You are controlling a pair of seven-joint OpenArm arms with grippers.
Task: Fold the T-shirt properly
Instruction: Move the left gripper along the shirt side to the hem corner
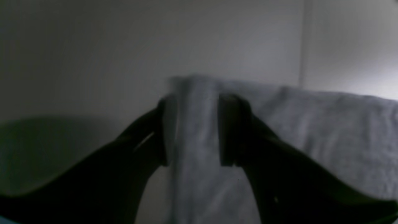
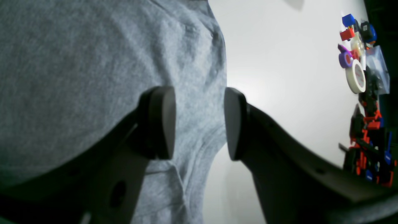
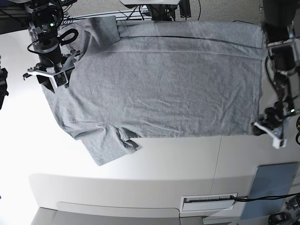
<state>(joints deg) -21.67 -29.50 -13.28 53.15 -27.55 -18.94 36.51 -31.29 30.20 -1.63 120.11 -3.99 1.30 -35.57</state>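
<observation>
Soft, limp T-shirt spread flat, no hem corner pinched yet

The grey T-shirt [image 3: 159, 79] lies plain side up across the white table [image 3: 28, 140]. The left gripper [image 1: 192, 130] hovers part open above its hem corner; the right gripper [image 2: 199, 123] hovers with jaws apart over the collar end. Light, floppy cloth will likely sag and drag, so corners and seams look like the surest holds.

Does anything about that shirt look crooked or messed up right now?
Slightly. The T-shirt lies mostly flat, but the near sleeve is rumpled where it joins the body, and its far edge is folded over in a strip.
</observation>
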